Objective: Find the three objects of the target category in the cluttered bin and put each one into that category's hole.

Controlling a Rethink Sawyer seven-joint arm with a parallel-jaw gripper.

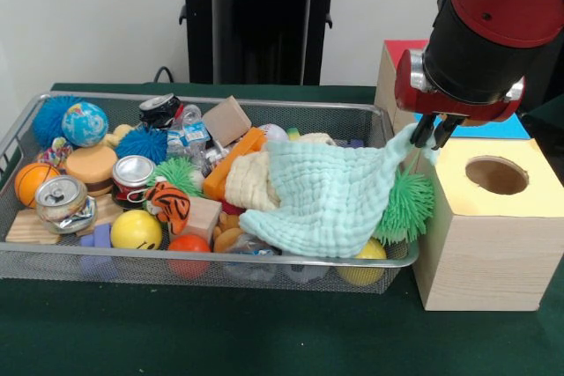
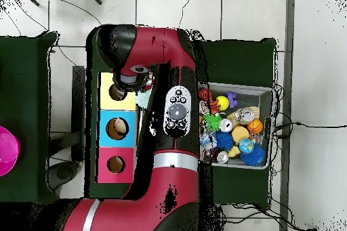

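Nearest the front camera runs the wire rim of the mesh bin [image 1: 203,257], a wide shallow tray on the green table [image 1: 264,332], packed with clutter. At its left end sit a crushed can [image 1: 62,202], an orange basketball [image 1: 33,180], a globe ball [image 1: 85,124] and a blue spiky ball [image 1: 51,117]. Next come a round tan block [image 1: 91,165], a red can [image 1: 133,176], a yellow smiley ball [image 1: 136,230] and a striped tiger toy [image 1: 168,201]. Toward the middle lie a green spiky ball [image 1: 176,173], an orange block [image 1: 233,163] and a brown box [image 1: 227,120] near the far wall.

From the middle to the right end a pale green cloth [image 1: 330,200] drapes over the heap, one corner stretched up and over the bin's right rim. The gripper [image 1: 431,134] pinches that raised corner between its closed jaws, above the gap between the bin and the boxes. A second green spiky ball [image 1: 407,207] rests against the right rim below the cloth.

Just right of the bin stands a wooden box with a yellow top [image 1: 493,217] and a round hole [image 1: 496,175]. In the overhead view the bin [image 2: 264,89] lies beside the red arm [image 2: 162,59], with the gripper [image 2: 139,91] at the yellow box [image 2: 107,82].
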